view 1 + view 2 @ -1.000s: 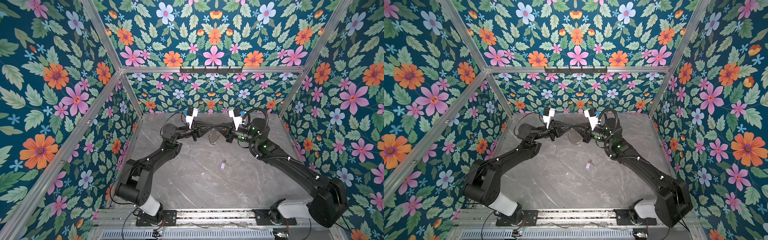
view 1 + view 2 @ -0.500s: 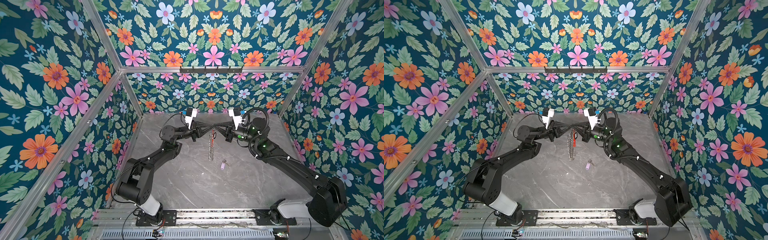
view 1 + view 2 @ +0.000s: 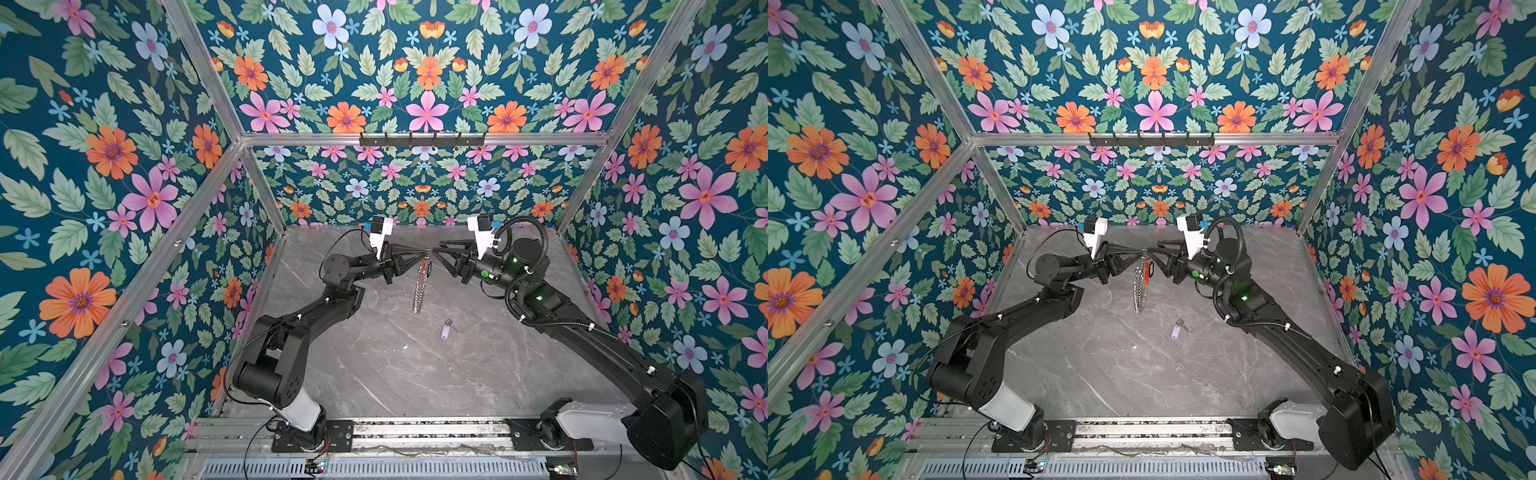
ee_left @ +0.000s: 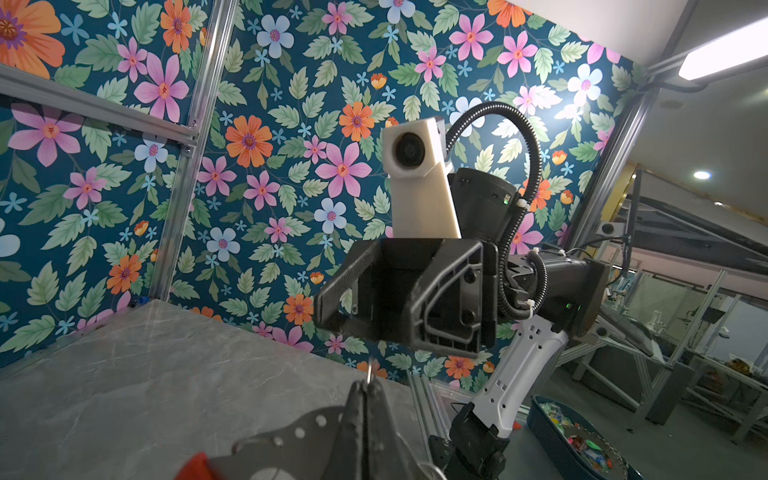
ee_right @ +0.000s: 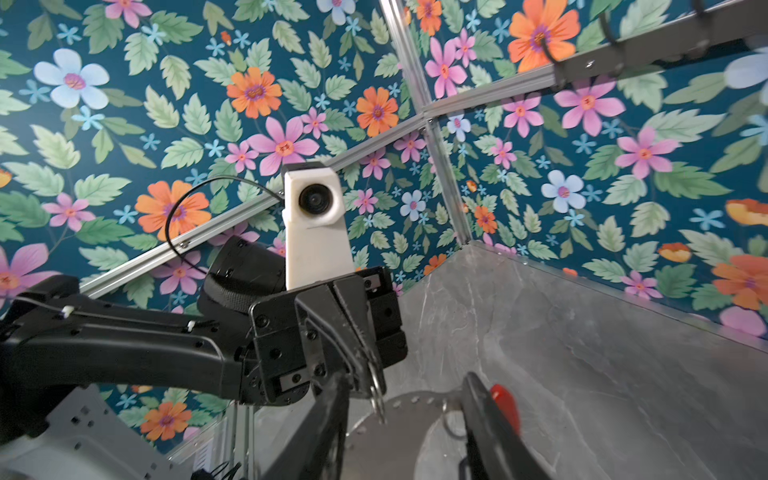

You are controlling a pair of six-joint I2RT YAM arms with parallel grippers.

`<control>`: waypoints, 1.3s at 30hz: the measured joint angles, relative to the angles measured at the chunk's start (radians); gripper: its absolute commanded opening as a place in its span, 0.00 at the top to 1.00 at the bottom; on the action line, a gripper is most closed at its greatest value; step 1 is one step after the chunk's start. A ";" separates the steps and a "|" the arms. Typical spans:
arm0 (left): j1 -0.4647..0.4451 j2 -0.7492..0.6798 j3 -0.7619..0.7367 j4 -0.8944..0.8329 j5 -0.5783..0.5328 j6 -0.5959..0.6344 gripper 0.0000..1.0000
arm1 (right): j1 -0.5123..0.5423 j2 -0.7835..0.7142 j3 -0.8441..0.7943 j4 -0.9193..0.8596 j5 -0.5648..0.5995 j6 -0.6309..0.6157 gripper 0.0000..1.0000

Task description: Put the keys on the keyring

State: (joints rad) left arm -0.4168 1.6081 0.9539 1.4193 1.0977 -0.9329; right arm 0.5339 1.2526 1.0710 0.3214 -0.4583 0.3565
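Observation:
The keyring [image 3: 420, 286] [image 3: 1140, 286], a silver row of small rings with a red section [image 3: 428, 266], hangs straight down above the table. My left gripper [image 3: 424, 252] [image 4: 365, 388] is shut on one of its small split rings [image 4: 370, 370] [image 5: 376, 390]. My right gripper [image 3: 434, 252] [image 5: 405, 411] faces it tip to tip, open, with its fingers standing either side of the hanging keyring without pinching it. One of the keys, with a lilac tag [image 3: 445, 331] [image 3: 1176, 331], lies on the table in front of the keyring.
The grey marble table [image 3: 395, 374] is boxed in by floral walls on three sides. A black hook rail [image 3: 422, 139] runs along the back wall. Both arms meet near the back of the table. A blue bin of small items [image 4: 577, 440] sits outside the cell.
A second ago the keyring was bunched between both shut grippers. It has swung down to hang from the left gripper alone, and the right jaws have opened.

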 measured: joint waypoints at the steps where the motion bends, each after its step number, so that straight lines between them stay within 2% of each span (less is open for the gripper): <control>1: 0.000 0.003 0.000 0.012 -0.001 -0.012 1.00 | -0.007 -0.005 0.000 -0.016 0.013 0.005 0.58; 4: 0.000 0.011 0.000 0.055 -0.003 -0.043 1.00 | -0.025 -0.007 0.000 -0.085 0.046 0.017 0.72; 7: 0.000 0.012 0.000 0.074 -0.005 -0.062 1.00 | -0.025 -0.005 0.006 -0.135 0.021 0.032 0.79; 13: 0.000 0.012 0.001 0.092 -0.026 -0.084 1.00 | -0.026 0.009 0.013 -0.135 -0.069 0.048 0.79; 19: 0.001 0.027 -0.003 0.139 -0.080 -0.122 1.00 | -0.021 0.034 0.013 -0.056 -0.136 0.085 0.79; 24: 0.000 0.050 -0.014 0.159 -0.134 -0.167 1.00 | -0.005 0.060 0.030 -0.009 -0.166 0.105 0.75; 34: -0.008 0.050 -0.017 0.174 -0.205 -0.194 1.00 | -0.002 0.129 0.090 0.061 -0.174 0.126 0.76; 37: -0.013 0.050 -0.017 0.175 -0.212 -0.197 1.00 | -0.001 0.143 0.095 0.079 -0.181 0.143 0.79; 39: -0.015 0.050 -0.018 0.177 -0.216 -0.199 1.00 | -0.001 0.153 0.099 0.095 -0.193 0.157 0.85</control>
State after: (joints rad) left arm -0.4320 1.6577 0.9356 1.5967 0.8822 -1.1320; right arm 0.5331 1.4059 1.1698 0.4160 -0.6510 0.5133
